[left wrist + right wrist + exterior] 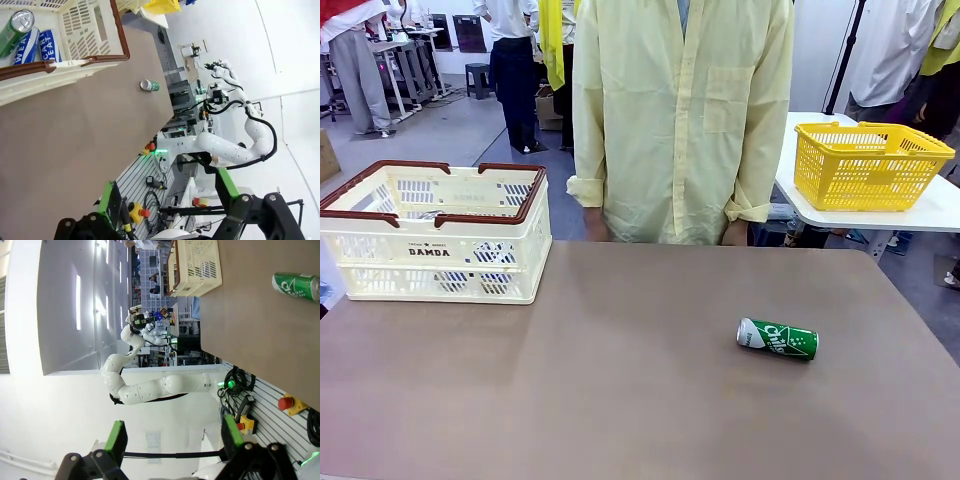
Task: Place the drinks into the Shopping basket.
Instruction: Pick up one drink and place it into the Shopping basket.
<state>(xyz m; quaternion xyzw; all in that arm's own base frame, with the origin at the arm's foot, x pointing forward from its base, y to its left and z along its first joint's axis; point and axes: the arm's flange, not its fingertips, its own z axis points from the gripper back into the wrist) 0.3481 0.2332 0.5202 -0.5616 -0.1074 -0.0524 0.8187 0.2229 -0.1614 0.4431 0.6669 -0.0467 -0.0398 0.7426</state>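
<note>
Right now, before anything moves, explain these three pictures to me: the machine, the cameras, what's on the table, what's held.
Two white robot arms share a brown table with a person standing opposite. The front picture looks across from the robot's side. The other two come from wrist cameras, looking past the left gripper and right gripper; both are open, holding nothing. A green can lies on its side on the table. The cream basket already holds a second green can and blue cans.

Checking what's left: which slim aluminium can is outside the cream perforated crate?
The green aluminium can lying sideways on the brown table; the other green can and the blue can are inside the cream perforated crate.
</note>
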